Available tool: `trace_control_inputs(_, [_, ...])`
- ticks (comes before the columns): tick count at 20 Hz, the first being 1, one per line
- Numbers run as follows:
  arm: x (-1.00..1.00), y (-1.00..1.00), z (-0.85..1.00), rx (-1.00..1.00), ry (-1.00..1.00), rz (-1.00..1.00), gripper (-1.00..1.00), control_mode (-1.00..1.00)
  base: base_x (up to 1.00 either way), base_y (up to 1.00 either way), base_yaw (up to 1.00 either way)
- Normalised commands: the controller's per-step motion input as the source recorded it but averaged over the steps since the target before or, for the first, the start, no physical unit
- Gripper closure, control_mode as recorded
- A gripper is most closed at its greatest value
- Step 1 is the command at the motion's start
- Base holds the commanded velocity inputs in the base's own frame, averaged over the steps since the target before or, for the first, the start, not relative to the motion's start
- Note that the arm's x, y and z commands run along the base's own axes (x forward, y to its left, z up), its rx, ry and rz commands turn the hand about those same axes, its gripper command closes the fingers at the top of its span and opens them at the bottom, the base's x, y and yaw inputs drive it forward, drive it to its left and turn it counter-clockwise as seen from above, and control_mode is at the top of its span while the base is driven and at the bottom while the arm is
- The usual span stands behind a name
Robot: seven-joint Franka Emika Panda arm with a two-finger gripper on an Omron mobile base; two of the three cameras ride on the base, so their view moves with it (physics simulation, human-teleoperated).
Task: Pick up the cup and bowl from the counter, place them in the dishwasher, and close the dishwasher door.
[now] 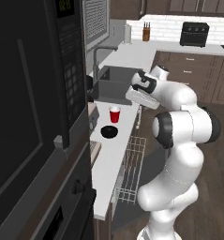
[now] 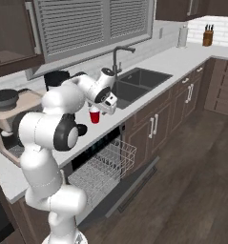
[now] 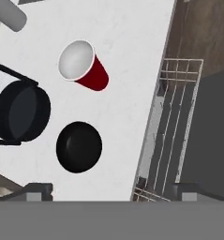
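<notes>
**Hovering above the dishes, nothing loaded yet**

The gripper (image 3: 108, 192) hung wide open and empty over the counter (image 3: 127, 56). The cup (image 3: 83, 65) and bowl (image 3: 78, 146) sat there, apart. The dishwasher (image 3: 176, 126) rack stood pulled out, its door (image 2: 134, 183) down.

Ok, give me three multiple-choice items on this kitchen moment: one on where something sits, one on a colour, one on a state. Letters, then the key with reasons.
1. Where does the red cup stand?
A. in the sink
B. on the counter beside the black bowl
C. in the wire rack

2. What colour is the bowl?
A. black
B. white
C. red

3. How is the dishwasher now?
A. door shut
B. door open with the white wire rack pulled out and empty
C. rack loaded with dishes

Key: B, cup and bowl sit apart on the counter in the hand view; A, it shows solid black; B, the bare rack juts out over the lowered dishwasher door.
</notes>
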Motion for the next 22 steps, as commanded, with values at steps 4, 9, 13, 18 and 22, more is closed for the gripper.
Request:
trace_control_inputs(4, [0.59,0.0,-0.53,0.01,0.03,0.0,-1.0,-1.0,0.0,0.0,0.0])
trace_control_inputs(9, [0.55,0.04,-0.4,0.0,0.07,0.0,-1.0,-1.0,0.0,0.0,0.0])
trace_control_inputs(13, [0.54,0.22,-0.37,0.0,0.09,0.0,-1.0,-1.0,0.0,0.0,0.0])
trace_control_inputs(18, [0.47,0.3,-0.24,0.0,0.05,0.0,-1.0,-1.0,0.0,0.0,0.0])
trace_control_inputs(22, [0.55,0.09,-0.15,0.0,0.02,-0.03,-1.0,-1.0,0.0,0.0,0.0])
